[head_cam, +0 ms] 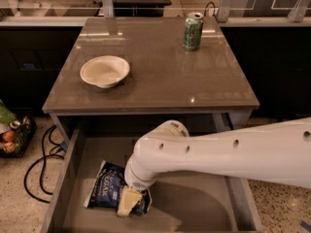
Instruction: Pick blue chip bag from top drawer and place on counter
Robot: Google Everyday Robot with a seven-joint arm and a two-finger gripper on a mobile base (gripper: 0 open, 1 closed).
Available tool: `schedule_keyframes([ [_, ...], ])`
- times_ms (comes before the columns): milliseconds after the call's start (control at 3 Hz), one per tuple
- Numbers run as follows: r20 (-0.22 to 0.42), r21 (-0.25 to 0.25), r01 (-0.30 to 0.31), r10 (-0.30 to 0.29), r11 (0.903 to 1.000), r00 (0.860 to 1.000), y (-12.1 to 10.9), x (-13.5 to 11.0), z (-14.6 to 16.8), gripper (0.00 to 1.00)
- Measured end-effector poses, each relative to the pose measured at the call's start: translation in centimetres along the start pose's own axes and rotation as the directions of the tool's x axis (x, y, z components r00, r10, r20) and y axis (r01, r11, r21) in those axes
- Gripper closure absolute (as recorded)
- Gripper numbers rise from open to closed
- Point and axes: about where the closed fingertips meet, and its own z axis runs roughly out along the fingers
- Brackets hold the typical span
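Your tool point(129, 202) is down in the open drawer point(194, 205), in its near left part, right over the near right edge of the blue chip bag point(107, 188). You cannot tell how far open the tool is, or whether it has hold of the bag, because the white arm point(223, 152) stretching in from the right hides most of it. The bag lies on the drawer bottom. Up on the bench point(160, 81), a white bowl point(105, 71) sits at the left. A green can point(193, 31) stands upright at the far right, well apart from it.
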Motion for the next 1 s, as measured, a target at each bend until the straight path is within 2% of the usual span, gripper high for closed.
schedule_keyframes([
  [1000, -0.001, 0.002, 0.007, -0.007, 1.0, 1.0, 0.11, -0.13, -0.08, 0.85],
])
